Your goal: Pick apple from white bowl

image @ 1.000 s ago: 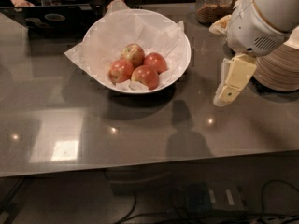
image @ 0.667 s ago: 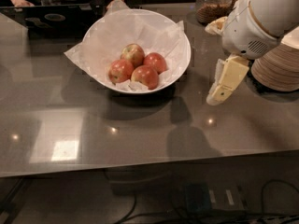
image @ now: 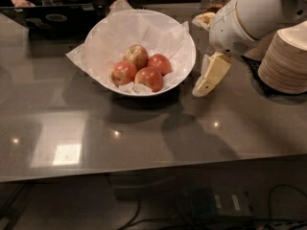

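We're looking down at a dark grey table [image: 144, 138] from the near side. The white bowl [image: 191, 51] is sitting toward the far middle, with its crinkled white paper liner [image: 79, 56] poking out over the rim on the left. Four apples are bunching up in the bottom of it. The apple [image: 159, 63] we're after, the evenly deep red one, is lying on the right of the pile. It's touching the yellow-green-sided apple [image: 137, 55] on its far left and another reddish apple [image: 149, 78] on its near side. An orange-red apple [image: 124, 73] is sitting furthest left.

The gripper [image: 200, 90] is hanging just beside the bowl's right edge, outside it, tilting down and left over the table. It isn't holding anything, and the jaws are spread wide.

A stack of beige paper plates [image: 285, 61] is sitting at the right edge, and a dark laptop [image: 53, 18] is lying at the far left.
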Tool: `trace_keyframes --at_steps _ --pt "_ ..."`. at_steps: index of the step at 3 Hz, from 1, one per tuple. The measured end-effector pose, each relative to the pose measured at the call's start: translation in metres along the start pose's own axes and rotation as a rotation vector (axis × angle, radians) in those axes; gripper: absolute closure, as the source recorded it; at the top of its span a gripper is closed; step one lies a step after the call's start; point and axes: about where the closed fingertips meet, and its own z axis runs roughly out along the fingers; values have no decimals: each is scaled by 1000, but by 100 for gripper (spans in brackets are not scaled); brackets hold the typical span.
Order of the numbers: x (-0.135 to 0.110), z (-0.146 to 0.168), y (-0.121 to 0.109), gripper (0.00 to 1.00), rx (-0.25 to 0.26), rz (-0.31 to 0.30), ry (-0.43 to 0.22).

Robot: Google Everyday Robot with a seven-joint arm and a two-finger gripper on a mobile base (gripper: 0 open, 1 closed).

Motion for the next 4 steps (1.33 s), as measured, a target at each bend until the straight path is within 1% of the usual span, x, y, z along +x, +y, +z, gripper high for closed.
trace_keyframes --at_steps 1,2,3,4 --pt "-10 11 -10 8 7 -29 -49" --pt "-22 20 -18 25 6 -58 -85" --pt "-30 26 -25 27 5 -79 -110" --pt "-31 32 -33 32 -4 -83 -138"
